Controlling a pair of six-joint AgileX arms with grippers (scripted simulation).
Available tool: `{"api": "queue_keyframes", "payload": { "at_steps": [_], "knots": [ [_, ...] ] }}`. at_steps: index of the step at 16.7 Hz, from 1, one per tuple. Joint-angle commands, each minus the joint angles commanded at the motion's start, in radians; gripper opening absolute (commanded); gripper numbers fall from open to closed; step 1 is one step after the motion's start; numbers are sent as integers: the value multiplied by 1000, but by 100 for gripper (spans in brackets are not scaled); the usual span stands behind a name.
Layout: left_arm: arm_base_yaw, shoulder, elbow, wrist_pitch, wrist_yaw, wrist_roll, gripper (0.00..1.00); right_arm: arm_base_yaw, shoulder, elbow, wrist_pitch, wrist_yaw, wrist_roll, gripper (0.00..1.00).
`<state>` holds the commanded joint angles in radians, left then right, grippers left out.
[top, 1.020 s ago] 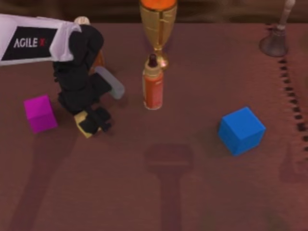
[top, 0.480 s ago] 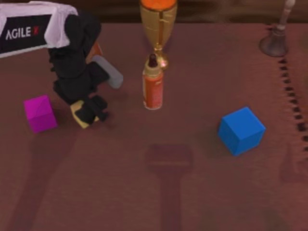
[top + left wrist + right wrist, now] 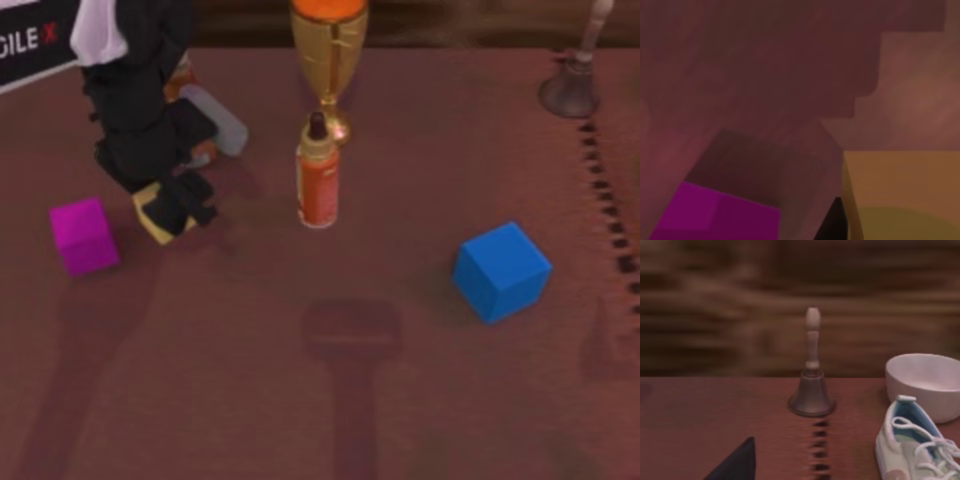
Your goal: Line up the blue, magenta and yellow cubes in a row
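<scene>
In the top view's lower right the blue cube [image 3: 501, 270] sits alone on the table [image 3: 330, 400], well apart from everything else and unmoved over the last second. Further up, at the left edge, the magenta cube [image 3: 83, 235] also rests where it was. Just beside it, slightly higher in the frame, the left gripper [image 3: 178, 203] has its fingers clamped on the yellow cube [image 3: 152, 208], of which only a pale corner shows past the black fingers. Over the last second the arm has drawn back toward the upper left, carrying the yellow cube up-frame and closer to the magenta one; it appears lifted off the surface, though the top view leaves that unclear. The left wrist view shows the yellow cube [image 3: 900, 195] large and close, with the magenta cube [image 3: 715, 215] nearby. By my reading, the row is being started at the magenta cube, with the blue one yet to be brought over. Past these, an orange bottle [image 3: 317, 180] and a gold trophy [image 3: 329, 55] stand at upper centre. The right gripper is out of sight.
</scene>
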<state>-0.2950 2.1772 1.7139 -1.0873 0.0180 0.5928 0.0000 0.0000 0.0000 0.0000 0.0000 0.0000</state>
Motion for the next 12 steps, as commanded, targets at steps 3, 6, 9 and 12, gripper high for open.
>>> {"api": "queue_keyframes", "payload": {
  "at_steps": [3,6,9,12],
  "knots": [
    [-38,12,24,-11,0,5,0,0,0,0,0,0,0,100],
    [-163,45,93,-46,-1,14,0,0,0,0,0,0,0,100],
    [-331,86,178,-94,-1,20,0,0,0,0,0,0,0,100],
    [-511,125,261,-141,0,27,0,0,0,0,0,0,0,100]
  ]
}}
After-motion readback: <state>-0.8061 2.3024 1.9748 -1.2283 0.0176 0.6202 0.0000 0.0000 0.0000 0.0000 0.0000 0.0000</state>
